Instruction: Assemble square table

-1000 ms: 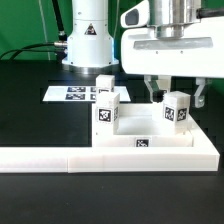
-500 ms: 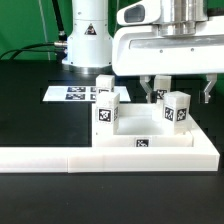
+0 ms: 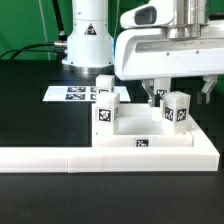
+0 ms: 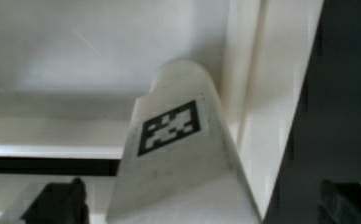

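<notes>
The white square tabletop slab (image 3: 128,134) lies at the front, against the barrier. A tagged white leg (image 3: 178,108) stands on its right part and another leg (image 3: 108,113) on its left part. Two more legs (image 3: 104,86) show partly behind them. My gripper (image 3: 182,97) hangs over the right leg, open, one finger on each side of it and neither touching. In the wrist view that leg (image 4: 173,130) runs between my dark fingertips (image 4: 56,203), and the gripper (image 4: 198,205) holds nothing.
The long white L-shaped barrier (image 3: 40,157) runs along the front edge of the slab. The marker board (image 3: 68,93) lies flat behind the slab, at the exterior view's left. The robot base (image 3: 88,40) stands at the back.
The gripper has turned and opened a little wider over the right leg. The legs and the slab have not moved.
</notes>
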{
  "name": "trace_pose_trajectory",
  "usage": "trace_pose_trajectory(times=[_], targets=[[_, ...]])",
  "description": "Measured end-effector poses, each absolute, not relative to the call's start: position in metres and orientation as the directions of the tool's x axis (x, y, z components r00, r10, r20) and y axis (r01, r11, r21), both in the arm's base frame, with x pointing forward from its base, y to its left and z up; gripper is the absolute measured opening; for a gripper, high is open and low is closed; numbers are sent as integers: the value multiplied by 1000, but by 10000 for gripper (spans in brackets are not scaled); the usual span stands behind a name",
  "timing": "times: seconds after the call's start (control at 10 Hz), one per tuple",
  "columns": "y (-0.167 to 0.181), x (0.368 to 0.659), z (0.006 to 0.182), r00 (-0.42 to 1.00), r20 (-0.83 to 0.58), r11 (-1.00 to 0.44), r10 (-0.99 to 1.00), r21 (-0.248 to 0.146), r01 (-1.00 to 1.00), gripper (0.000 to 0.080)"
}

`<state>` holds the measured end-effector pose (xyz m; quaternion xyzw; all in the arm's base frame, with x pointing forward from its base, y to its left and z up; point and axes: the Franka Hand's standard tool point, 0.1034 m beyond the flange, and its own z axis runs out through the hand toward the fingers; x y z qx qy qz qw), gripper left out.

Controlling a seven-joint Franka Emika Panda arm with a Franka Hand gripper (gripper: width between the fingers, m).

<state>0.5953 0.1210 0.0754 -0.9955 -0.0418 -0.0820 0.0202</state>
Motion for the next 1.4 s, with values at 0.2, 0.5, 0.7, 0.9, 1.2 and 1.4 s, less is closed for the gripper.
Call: trace_pose_trajectory(times=[0.2, 0.5, 0.7, 0.9, 1.2, 1.4], targets=[[121, 595, 75, 965, 166, -979, 201, -6, 204, 648], [120, 596, 75, 944, 165, -958, 285, 14, 287, 525], [119, 596, 75, 946, 165, -960, 278, 13, 279, 374], [119, 596, 75, 952, 166, -965, 258, 9, 260, 290], [119, 596, 75, 986, 163, -999, 20, -34, 26, 290], [118, 596, 75, 970, 152, -981, -192, -69, -183, 290]])
